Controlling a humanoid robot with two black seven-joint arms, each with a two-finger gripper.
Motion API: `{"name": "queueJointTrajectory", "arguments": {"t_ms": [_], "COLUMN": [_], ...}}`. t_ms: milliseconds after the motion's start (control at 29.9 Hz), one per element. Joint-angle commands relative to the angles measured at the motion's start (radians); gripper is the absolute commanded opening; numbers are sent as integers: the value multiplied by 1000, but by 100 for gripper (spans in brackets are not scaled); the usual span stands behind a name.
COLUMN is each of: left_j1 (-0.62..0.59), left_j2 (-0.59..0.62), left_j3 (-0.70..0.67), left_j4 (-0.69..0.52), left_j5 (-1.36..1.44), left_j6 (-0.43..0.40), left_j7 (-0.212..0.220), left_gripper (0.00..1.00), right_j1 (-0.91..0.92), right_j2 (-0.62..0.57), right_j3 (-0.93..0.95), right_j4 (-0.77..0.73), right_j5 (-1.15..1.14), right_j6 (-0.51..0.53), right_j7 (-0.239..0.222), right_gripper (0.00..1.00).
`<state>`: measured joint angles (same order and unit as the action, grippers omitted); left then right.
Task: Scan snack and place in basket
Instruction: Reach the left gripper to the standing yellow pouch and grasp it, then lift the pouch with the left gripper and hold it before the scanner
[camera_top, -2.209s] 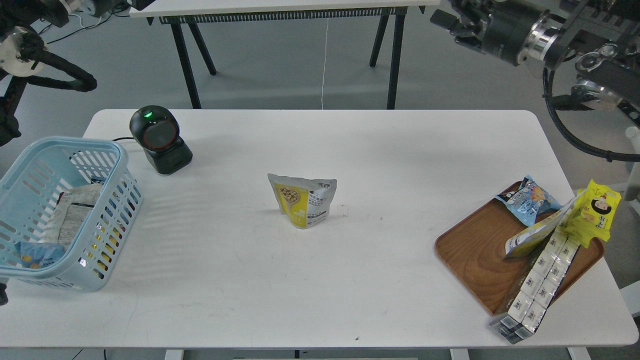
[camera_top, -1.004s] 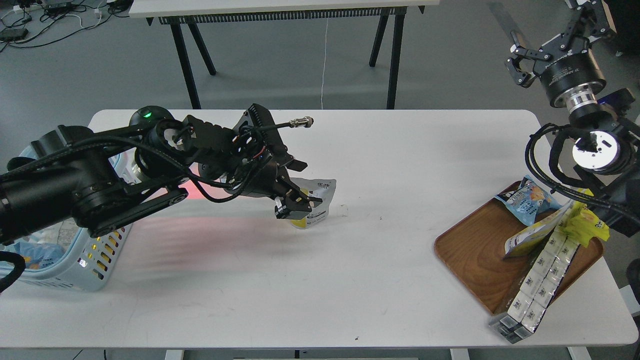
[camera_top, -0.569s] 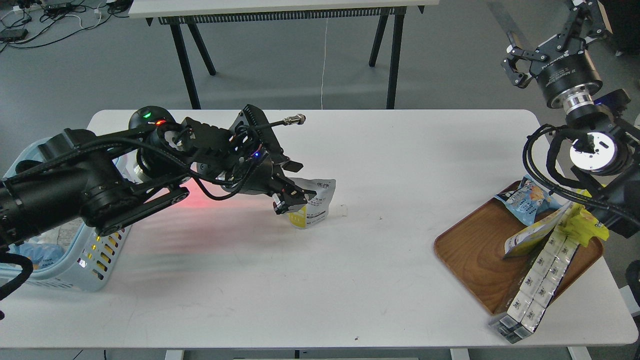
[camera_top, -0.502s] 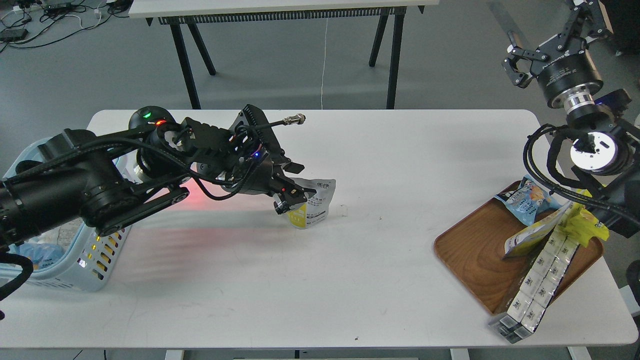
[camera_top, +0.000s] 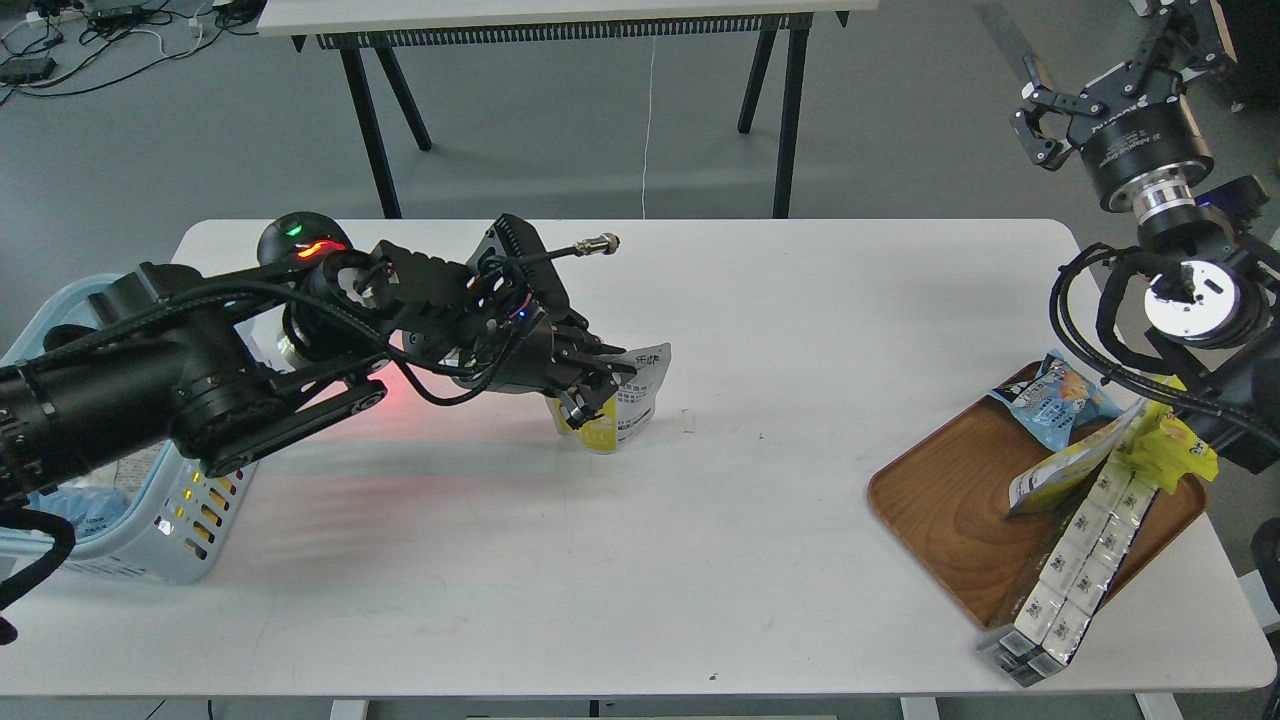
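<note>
The snack (camera_top: 628, 400), a small yellow and grey-white pouch, stands at the middle of the white table (camera_top: 640, 560), leaning a little. My left gripper (camera_top: 590, 388) reaches in from the left and is shut on the pouch's upper left part, hiding most of its front. The light blue basket (camera_top: 185, 500) sits at the table's left edge, largely hidden under my left arm. My right gripper (camera_top: 1100, 60) is open and empty, raised high beyond the table's far right corner.
A black barcode scanner (camera_top: 298, 236) with green and red lights stands behind my left arm and casts a red glow on the table. A brown wooden tray (camera_top: 950, 500) at the right holds a blue chip bag (camera_top: 1050, 400), a yellow pack (camera_top: 1175, 450) and white boxes (camera_top: 1075, 575).
My left arm came in from the left to the pouch and its fingers closed on the top; the pouch now leans slightly. The right arm swung upright and its gripper stays open.
</note>
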<state>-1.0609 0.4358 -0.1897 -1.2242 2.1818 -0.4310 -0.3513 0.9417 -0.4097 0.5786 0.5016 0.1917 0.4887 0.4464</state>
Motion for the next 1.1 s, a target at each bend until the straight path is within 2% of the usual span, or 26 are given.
{"name": "queueJointTrajectory", "arguments": {"t_ms": [0, 268, 602, 669, 803, 1071], "left_j1": [2, 1, 7, 12, 19, 19], "left_j2": [3, 20, 119, 150, 219, 331], "left_j3": [-2, -14, -82, -100, -142, -145], "left_j4": [0, -17, -92, -95, -97, -97], "left_j5": [0, 0, 0, 0, 0, 0], "left_j6": [0, 3, 11, 12, 21, 9], "left_j7": [2, -9, -28, -52, -137, -137], "left_gripper": [8, 0, 0, 0, 0, 0], "right_j1": [0, 0, 2, 3, 3, 3], "right_j2": [0, -6, -15, -15, -18, -34], "right_j3": [13, 46, 60, 60, 60, 60], "right_j4": [-1, -1, -6, -6, -5, -5], "right_j5": [0, 0, 0, -1, 0, 0], "right_j6": [0, 0, 0, 0, 0, 0], "right_j7": [2, 0, 0, 0, 0, 0], "right_gripper": [99, 99, 99, 99, 99, 99]}}
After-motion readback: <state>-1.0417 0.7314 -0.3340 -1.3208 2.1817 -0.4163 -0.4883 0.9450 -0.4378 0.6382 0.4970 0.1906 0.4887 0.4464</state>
